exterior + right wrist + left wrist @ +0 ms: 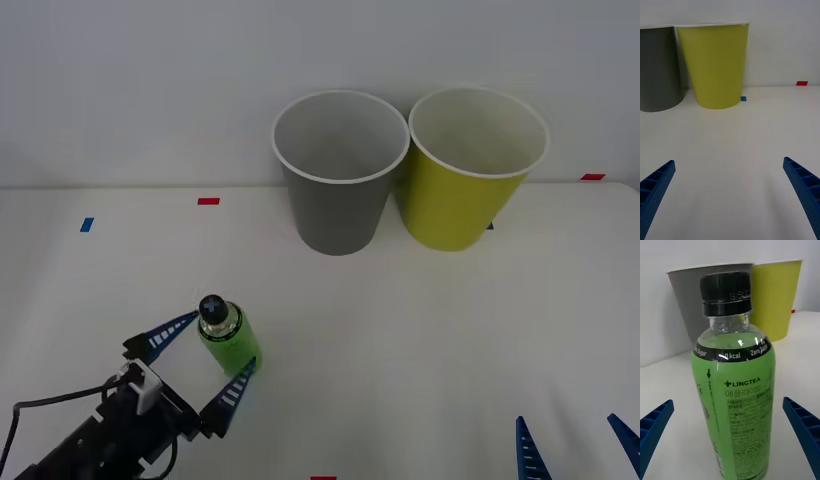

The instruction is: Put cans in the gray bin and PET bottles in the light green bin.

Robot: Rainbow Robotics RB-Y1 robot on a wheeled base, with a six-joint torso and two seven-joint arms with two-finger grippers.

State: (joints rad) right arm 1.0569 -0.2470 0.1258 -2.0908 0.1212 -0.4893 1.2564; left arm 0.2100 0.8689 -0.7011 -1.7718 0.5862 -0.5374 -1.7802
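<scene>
Two bins stand side by side at the far edge of the white table [420,350], touching or all but touching: the gray bin [338,200] on the left and the light green bin [468,190] on the right, both upright with mouths open. Down near the table's front-left corner, the left gripper [207,355] has its blue ribbed fingers spread wide, one on either side of the green PET bottle [230,340]. The bottle stands upright on the table, black cap on top, and the left wrist view shows clear table between each finger and the green label, so nothing is clamped. Over at the front-right corner, the right gripper [578,445] sits low, fingers parted wide with bare table between them, holding nothing. Small red tape marks [208,201] and a blue tape mark [87,225] dot the far side of the table.
</scene>
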